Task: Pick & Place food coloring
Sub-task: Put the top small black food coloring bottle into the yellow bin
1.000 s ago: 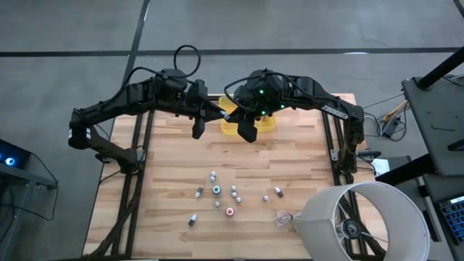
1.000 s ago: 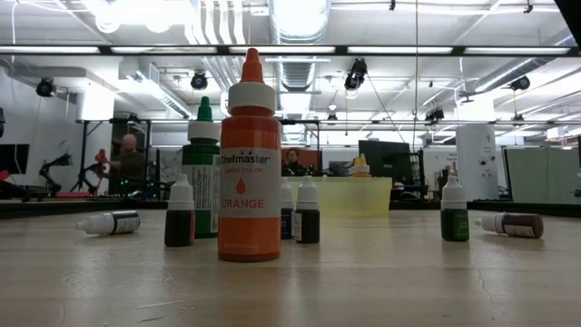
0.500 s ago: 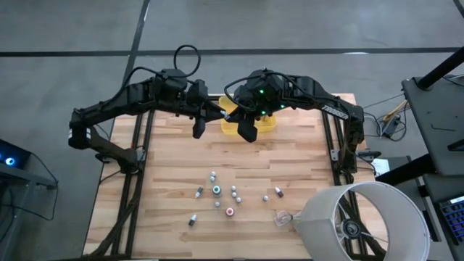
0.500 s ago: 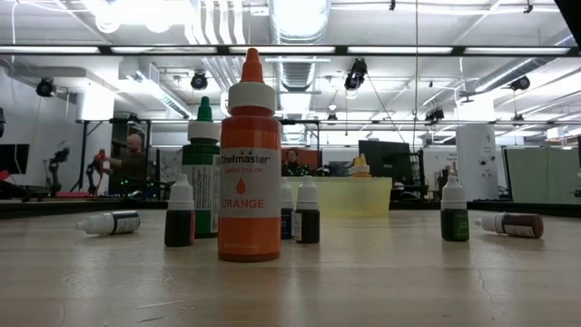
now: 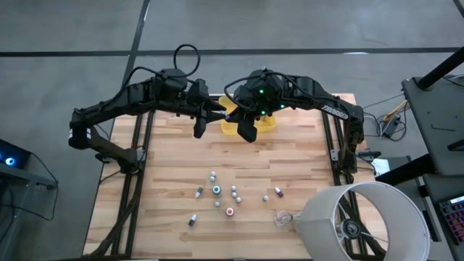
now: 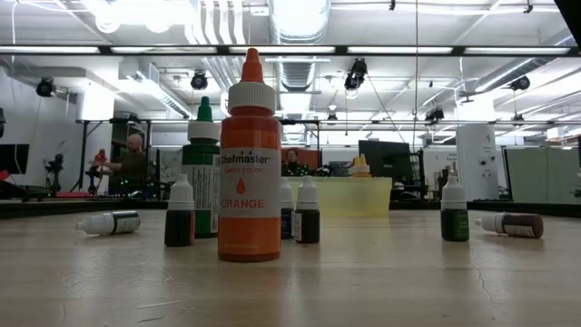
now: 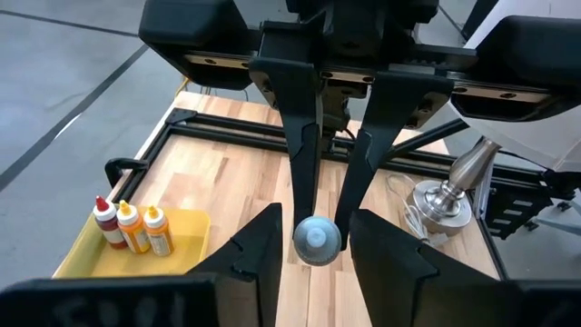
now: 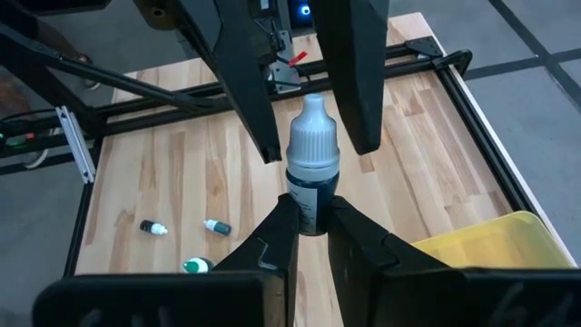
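Small food coloring bottle [image 8: 313,173], white ribbed cap over dark body, clamped at the body between the fingers of the right gripper [image 8: 311,209]. Held in the air over the far middle of the pale wooden table [image 5: 174,167], just beside the translucent yellow tray [image 7: 195,222].

Left gripper [image 8: 315,145] set nose to nose with the right one, fingers parted to either side of the white cap, a visible gap on each side, no contact noted.

Inside the tray: three standing bottles [image 7: 133,227], red and orange-yellow caps.

On the near half of the table, well apart from both grippers: loose cluster of small bottles [image 5: 217,192], some upright, some lying flat. Among them a tall orange bottle [image 6: 250,173] labelled ORANGE and a green-capped bottle [image 6: 201,163] behind it.

Shiny metal lamp base with its cord at the near right of the cluster.
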You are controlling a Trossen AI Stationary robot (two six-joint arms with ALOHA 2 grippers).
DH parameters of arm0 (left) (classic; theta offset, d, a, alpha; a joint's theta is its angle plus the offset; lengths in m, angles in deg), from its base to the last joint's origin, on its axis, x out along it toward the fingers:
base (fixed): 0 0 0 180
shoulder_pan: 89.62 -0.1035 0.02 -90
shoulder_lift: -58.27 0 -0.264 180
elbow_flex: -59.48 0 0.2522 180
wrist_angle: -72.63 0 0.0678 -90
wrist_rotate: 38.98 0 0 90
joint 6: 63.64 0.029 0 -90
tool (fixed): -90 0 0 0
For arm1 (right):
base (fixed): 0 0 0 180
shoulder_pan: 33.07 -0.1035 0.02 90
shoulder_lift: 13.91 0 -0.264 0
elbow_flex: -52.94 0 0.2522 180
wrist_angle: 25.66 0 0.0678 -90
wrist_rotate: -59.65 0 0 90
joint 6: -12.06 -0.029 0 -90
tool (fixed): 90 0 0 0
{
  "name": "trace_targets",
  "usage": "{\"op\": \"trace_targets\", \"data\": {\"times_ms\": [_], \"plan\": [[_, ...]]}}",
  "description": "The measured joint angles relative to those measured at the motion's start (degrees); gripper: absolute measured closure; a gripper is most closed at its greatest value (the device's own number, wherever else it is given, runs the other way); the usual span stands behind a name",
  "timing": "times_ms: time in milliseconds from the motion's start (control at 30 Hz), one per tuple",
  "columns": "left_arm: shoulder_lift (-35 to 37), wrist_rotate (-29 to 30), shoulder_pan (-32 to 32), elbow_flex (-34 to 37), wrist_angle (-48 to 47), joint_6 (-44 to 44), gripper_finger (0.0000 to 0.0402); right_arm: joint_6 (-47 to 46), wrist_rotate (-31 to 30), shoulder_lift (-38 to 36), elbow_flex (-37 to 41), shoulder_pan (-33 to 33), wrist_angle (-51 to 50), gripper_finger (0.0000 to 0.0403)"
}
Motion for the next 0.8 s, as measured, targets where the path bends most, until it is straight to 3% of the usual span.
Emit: {"op": "trace_targets", "data": {"times_ms": [800], "plan": [[-1.7, -0.1, 0.0, -0.3, -0.4, -0.9, 0.0331, 0.0, 0.0, 0.0, 0.0, 0.0, 0.1, 0.0364]]}}
